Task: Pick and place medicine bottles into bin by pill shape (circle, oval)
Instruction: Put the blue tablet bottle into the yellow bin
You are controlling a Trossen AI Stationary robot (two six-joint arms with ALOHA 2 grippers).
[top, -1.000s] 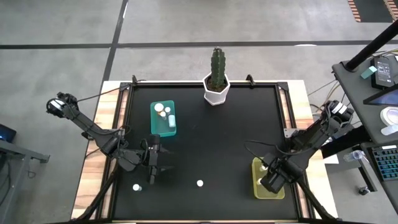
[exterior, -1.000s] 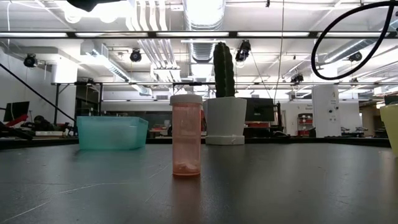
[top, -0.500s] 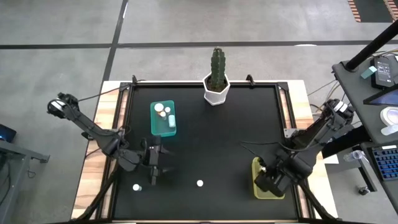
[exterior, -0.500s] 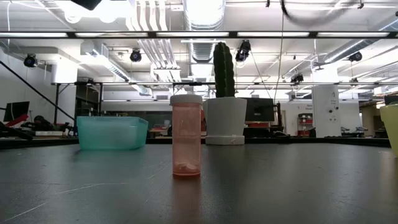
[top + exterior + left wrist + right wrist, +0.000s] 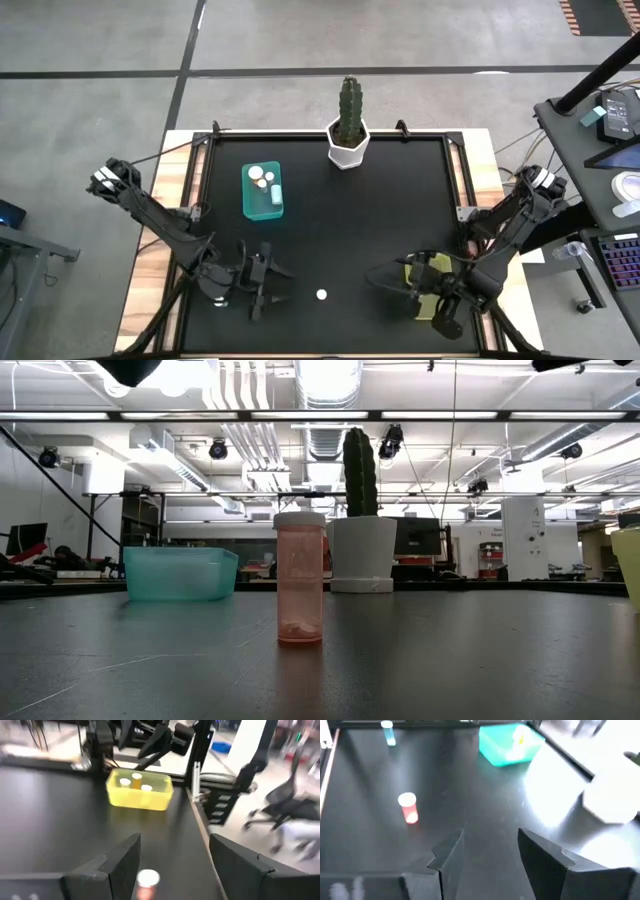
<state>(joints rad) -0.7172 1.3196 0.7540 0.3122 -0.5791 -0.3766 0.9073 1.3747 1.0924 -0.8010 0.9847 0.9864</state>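
Black counter [image 5: 360, 220] from above: teal bin [image 5: 264, 190] at 11 o'clock holds bottles, yellow bin [image 5: 412, 272] at 4 likewise; one orange bottle [image 5: 321, 295] remains at 6, one blue at lower left. Left hand [image 5: 262, 291] and right hand [image 5: 425, 283], both spread and empty, flank it. Level view: the orange bottle stands upright. Sorting looks nearly finished.

Two dark, slender jointed arms, each ending in a two-finger gripper: left gripper [image 5: 262, 292], right gripper [image 5: 425, 287]. Black cables looping alongside the links. Pale fittings at each arm's far joint. Fingers [image 5: 120, 865] matte black, broad, angular, with stepped, bevelled inner faces; same build on the right fingers [image 5: 547, 860].
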